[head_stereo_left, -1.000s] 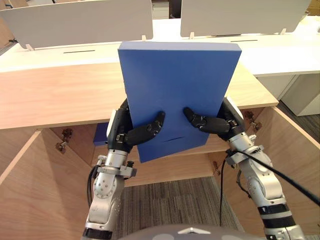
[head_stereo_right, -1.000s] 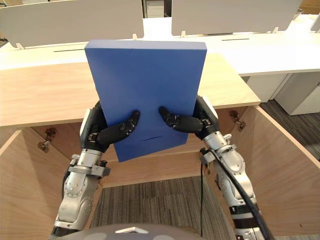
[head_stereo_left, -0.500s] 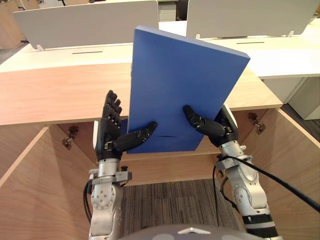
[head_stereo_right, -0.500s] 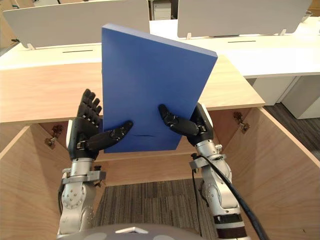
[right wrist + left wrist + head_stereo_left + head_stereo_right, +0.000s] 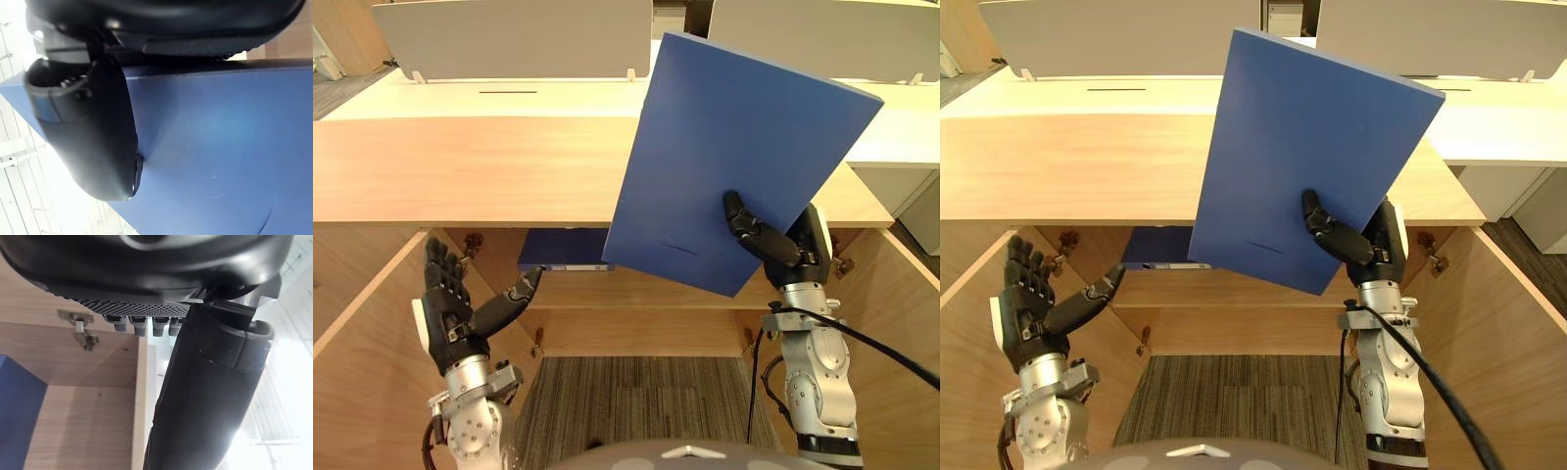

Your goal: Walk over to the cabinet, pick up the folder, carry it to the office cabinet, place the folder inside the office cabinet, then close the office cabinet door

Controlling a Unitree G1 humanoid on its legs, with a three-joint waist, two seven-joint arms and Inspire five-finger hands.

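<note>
Released by the left robot hand (image 5: 450,328), now spread open, the blue folder (image 5: 744,147) tilts, pinched by the right robot hand (image 5: 798,253); stiff, probably light, best gripped mid-edge.

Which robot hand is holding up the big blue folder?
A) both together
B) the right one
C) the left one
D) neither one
B: the right robot hand pinches the folder with its thumb on the front, while the left robot hand is open, down low and away from it.
</note>
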